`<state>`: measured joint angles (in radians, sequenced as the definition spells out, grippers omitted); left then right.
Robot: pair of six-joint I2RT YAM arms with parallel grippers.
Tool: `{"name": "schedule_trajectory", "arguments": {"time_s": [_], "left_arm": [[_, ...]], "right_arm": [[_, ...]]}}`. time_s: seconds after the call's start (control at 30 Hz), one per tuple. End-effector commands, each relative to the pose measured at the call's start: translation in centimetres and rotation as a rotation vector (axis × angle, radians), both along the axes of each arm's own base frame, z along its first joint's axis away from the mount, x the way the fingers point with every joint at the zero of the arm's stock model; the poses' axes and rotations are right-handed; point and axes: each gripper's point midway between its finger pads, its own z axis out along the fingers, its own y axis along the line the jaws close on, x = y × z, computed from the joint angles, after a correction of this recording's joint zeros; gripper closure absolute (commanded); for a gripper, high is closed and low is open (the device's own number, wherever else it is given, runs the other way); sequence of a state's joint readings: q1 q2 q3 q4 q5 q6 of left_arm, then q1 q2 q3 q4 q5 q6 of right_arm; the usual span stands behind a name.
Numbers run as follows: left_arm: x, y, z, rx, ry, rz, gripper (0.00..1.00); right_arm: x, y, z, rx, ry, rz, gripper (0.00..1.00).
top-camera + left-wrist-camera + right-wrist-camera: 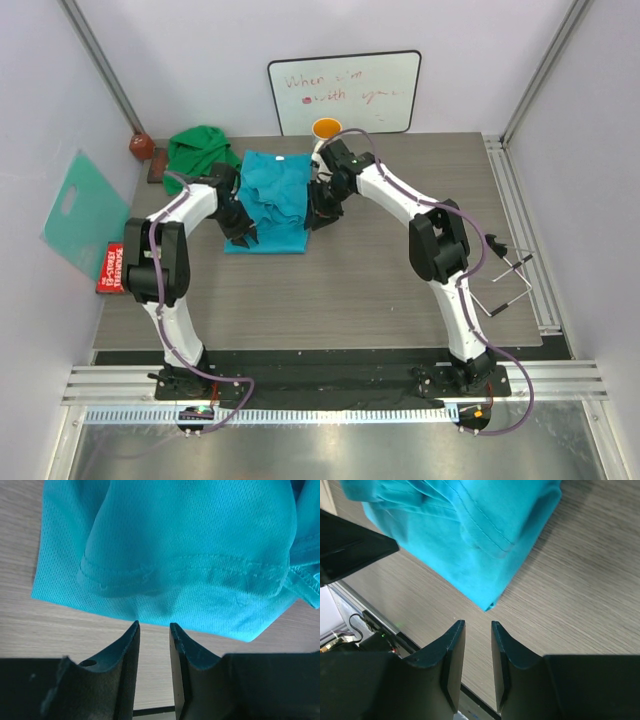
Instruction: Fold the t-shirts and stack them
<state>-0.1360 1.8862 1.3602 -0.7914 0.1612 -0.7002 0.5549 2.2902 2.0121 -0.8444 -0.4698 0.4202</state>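
At the far middle of the grey wooden table (360, 290): a soft turquoise-blue cloth t-shirt (272, 200) was laid partly folded.
Beyond it, leftward: a darker green cloth t-shirt (200, 150) was bunched.
Left gripper (154, 630): narrowly parted, empty, at the turquoise hem.
Right gripper (477, 627): narrowly parted, empty, beside its corner.

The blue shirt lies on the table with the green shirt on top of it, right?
Not quite. The blue shirt does lie on the table, but the green shirt is bunched up beside it at the back left, not on top. The top view shows this.
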Motion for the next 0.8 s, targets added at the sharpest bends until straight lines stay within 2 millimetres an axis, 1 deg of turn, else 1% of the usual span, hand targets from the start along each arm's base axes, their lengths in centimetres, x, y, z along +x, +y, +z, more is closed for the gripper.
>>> {"name": "schedule_trajectory", "arguments": {"time_s": [0.0, 0.13, 0.17, 0.3, 0.47, 0.53, 0.63, 0.77], "left_arm": [[1.7, 0.3, 0.5, 0.020, -0.041, -0.020, 0.69], [1.9, 0.3, 0.0, 0.024, -0.033, -0.024, 0.69], [1.9, 0.3, -0.1, 0.024, -0.031, -0.024, 0.69], [2.0, 0.3, -0.5, 0.028, -0.027, -0.031, 0.69], [1.9, 0.5, -0.8, 0.038, -0.017, -0.040, 0.69], [1.8, 0.6, -1.0, 0.044, -0.014, -0.043, 0.69], [1.4, 0.8, -1.5, 0.056, 0.000, -0.050, 0.69], [0.9, 0.6, -2.5, 0.084, 0.026, -0.084, 0.70]], "right_arm": [[0.5, 0.7, 1.5, -0.002, -0.032, 0.017, 0.66], [0.3, 1.4, 1.2, 0.000, -0.025, 0.026, 0.66], [0.2, 1.5, 0.7, -0.004, -0.016, 0.030, 0.66], [-0.2, 2.5, 0.1, -0.003, -0.003, 0.043, 0.66], [-0.6, 4.5, 0.9, 0.010, -0.030, 0.065, 0.66], [-0.3, 4.9, 1.0, 0.015, -0.038, 0.065, 0.67], [-0.1, 5.3, 0.4, 0.009, -0.037, 0.061, 0.66], [0.6, 5.1, -0.8, -0.031, -0.055, 0.044, 0.67]]}}
